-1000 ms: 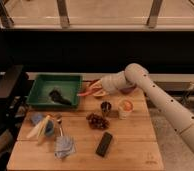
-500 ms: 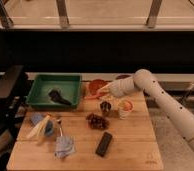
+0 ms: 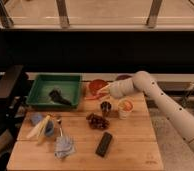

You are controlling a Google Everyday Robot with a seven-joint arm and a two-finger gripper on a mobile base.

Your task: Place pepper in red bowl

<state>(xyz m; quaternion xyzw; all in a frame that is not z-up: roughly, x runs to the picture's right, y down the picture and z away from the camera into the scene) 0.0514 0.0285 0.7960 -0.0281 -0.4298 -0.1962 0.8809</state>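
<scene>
A single camera looks down at a steep angle from above the near edge of the counter (image 3: 135,150), facing the dark back wall and railing at 12 o'clock. It stands at middling range and takes in the whole countertop. The arm enters from 4 o'clock, its hand (image 3: 104,90) just above centre over the red bowl (image 3: 95,85).

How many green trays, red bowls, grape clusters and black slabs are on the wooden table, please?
Green rectangular tray: 1
Small round red bowl: 1
Dark red grape cluster: 1
Flat black slab: 1
Total: 4
The gripper is at the bowl's right edge.
</scene>
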